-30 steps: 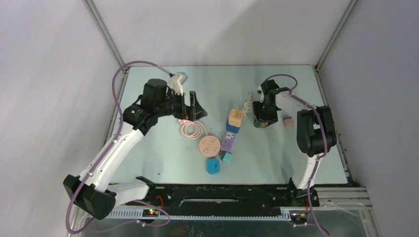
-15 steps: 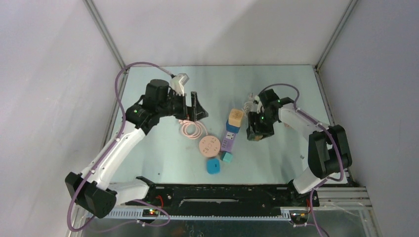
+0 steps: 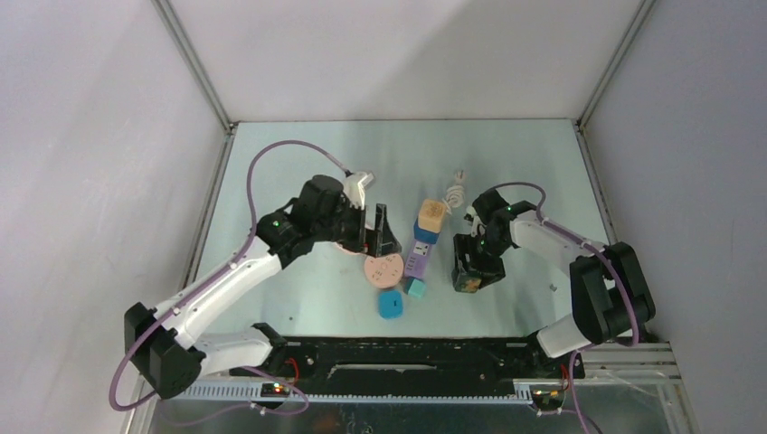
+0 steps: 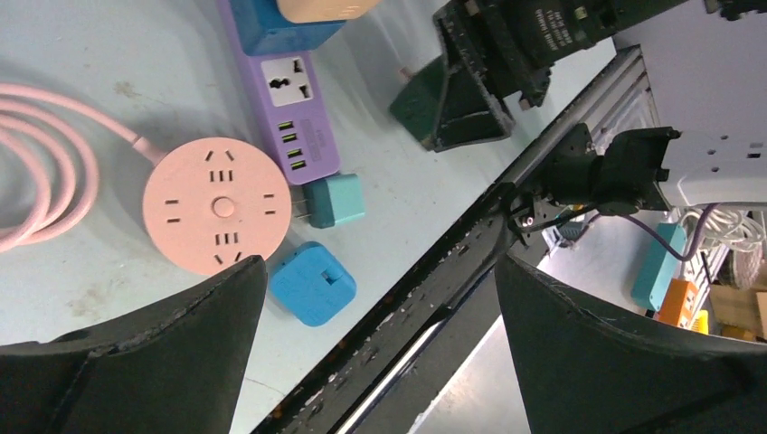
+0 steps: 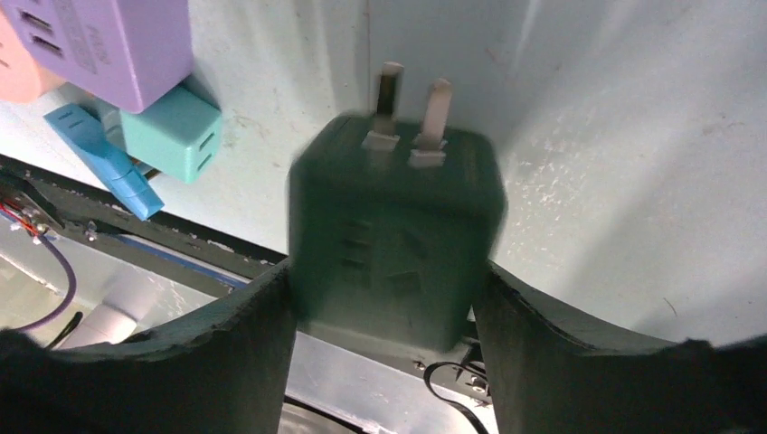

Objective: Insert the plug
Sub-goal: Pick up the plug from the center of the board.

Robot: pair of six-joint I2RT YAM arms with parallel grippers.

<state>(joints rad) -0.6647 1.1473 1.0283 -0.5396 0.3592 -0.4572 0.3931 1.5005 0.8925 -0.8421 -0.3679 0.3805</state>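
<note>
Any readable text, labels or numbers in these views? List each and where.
Nothing reads clearly.
White print on the black housing of the right hand: too small to read.
Tiny print on the purple power strip, beside its ports: blurred.
No text visible on the green plug or the pink round socket.

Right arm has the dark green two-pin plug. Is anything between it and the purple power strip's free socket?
Nothing visible: only table separates the dark green two-pin plug, in the right gripper, from the purple power strip. A blue adapter and a teal cube sit at the strip's ends, clear of the free socket.
</note>
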